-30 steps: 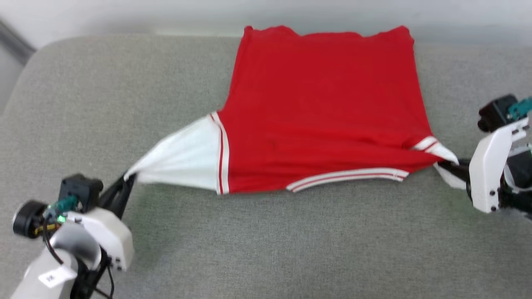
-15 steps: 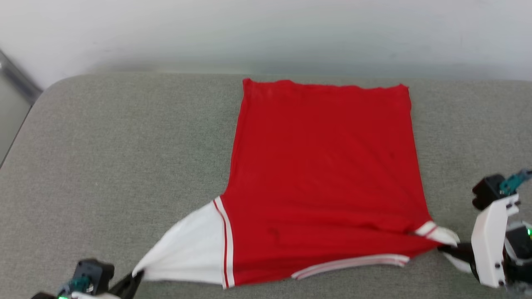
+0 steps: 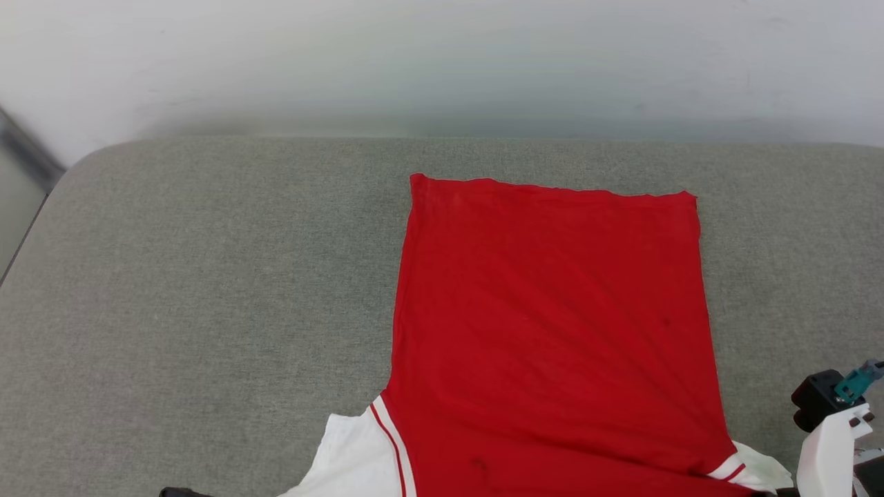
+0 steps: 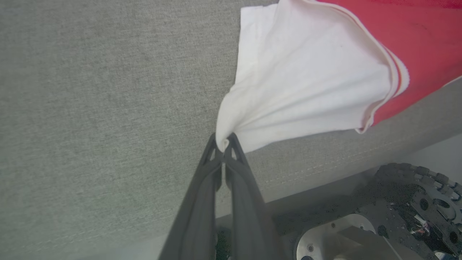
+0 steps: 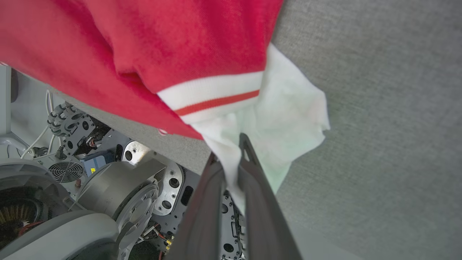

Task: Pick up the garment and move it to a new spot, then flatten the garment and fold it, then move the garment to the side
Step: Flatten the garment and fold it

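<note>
The garment (image 3: 552, 331) is a red shirt lying plain side up on the grey cushion, its hem toward the wall and its white sleeves toward me. In the left wrist view my left gripper (image 4: 223, 142) is shut on the bunched tip of one white sleeve (image 4: 306, 79), near the cushion's front edge. My right gripper (image 5: 231, 159) is shut on the other white sleeve (image 5: 288, 119), just below its red-and-white trim. The right wrist housing (image 3: 825, 449) shows at the lower right of the head view. Any print on the garment is hidden.
The grey cushioned surface (image 3: 207, 276) stretches wide to the left of the garment, with a pale wall (image 3: 414, 62) behind it. Its front seam (image 4: 325, 162) drops off to my wheeled base (image 5: 90, 187). A dark strip (image 3: 27, 159) runs past the left corner.
The head camera has tilted up, so both arms slid toward the bottom edge. The garment's hem now lies farther from the cushion's far edge, drawn toward me. Both grippers stay shut on the sleeves.
</note>
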`<state>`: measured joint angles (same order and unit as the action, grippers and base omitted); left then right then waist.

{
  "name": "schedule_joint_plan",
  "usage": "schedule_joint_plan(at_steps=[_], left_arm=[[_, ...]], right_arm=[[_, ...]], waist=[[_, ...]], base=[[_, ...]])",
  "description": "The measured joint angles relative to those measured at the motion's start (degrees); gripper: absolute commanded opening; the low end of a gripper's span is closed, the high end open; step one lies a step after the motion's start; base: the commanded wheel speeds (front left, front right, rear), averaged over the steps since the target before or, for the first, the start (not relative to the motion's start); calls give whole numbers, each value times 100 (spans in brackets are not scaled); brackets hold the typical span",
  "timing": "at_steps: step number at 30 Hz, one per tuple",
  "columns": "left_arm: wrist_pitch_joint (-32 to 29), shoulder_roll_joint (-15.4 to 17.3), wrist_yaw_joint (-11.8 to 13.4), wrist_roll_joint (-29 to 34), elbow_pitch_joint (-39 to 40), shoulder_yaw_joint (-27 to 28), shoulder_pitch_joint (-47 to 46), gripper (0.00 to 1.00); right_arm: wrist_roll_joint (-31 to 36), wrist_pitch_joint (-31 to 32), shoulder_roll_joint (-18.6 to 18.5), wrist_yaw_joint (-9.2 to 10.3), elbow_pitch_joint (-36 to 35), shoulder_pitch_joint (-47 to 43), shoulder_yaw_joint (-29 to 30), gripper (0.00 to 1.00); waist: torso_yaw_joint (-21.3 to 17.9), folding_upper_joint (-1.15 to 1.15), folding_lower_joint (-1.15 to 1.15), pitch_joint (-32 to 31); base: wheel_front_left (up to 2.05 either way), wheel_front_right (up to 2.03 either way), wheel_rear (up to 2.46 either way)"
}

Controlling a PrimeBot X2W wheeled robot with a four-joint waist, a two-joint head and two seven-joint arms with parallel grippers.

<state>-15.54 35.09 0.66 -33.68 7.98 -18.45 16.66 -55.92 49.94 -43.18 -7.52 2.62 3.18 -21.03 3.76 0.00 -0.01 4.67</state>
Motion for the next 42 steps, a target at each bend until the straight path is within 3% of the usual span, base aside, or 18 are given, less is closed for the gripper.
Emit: schedule_joint_plan(at_steps=[4,5,6,15,22,33,42], left_arm=[[-14,-84,-15,-45,68,-48,-3,0],[-9,-87,-15,-45,96,-44,-13,0],[10,-89,-15,-48,127,-31,-28,0],[-81,-41,33,-130,783,-11,-45,0],[-405,99,-1,-78,1470,-132,-181,0],[-608,20,-236,78,2084,-491,-826,0],[-561,-171,-388,220,2203,-719,-1268,0]], right_arm=[[103,111,119,0,-183,-43,177,0],[140,107,141,0,-247,-43,223,18],[219,94,144,1,-316,-35,260,100],[-24,630,342,1,-702,229,1104,100],[367,1255,414,1,-914,1234,1838,100],[1834,2635,984,1,-230,3221,2393,100],[2959,2988,1070,1,435,4046,2932,100]], waist=[[-23,0,1,38],[-26,0,0,49],[-26,0,0,63],[34,0,1,270],[278,0,1,651],[906,0,2,1657],[1484,0,2,2374]], base=[[0,0,0],[0,0,0],[0,0,0],[0,0,0],[0,0,0],[0,0,0],[0,0,0]])
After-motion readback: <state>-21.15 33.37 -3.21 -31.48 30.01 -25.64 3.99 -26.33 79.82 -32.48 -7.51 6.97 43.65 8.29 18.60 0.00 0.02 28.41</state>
